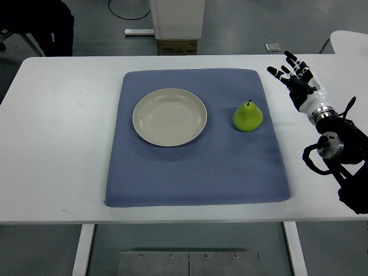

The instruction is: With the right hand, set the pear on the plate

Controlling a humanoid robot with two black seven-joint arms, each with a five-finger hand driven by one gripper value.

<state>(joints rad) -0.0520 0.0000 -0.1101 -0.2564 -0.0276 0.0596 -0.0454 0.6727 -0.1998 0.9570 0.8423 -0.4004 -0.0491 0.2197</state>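
Observation:
A green pear (248, 117) stands upright on the right half of a blue mat (195, 167). To its left on the same mat sits a cream plate (169, 117) with nothing on it. My right hand (293, 73) hovers over the white table to the right of the mat, its black fingers spread and holding nothing. It is well apart from the pear, up and to the right of it. The left arm is out of view.
The white table (57, 144) carries the mat. Beyond its far edge stand a white pillar base (177, 23) and a dark chair (40, 26). Another white table corner (351, 41) shows at the upper right.

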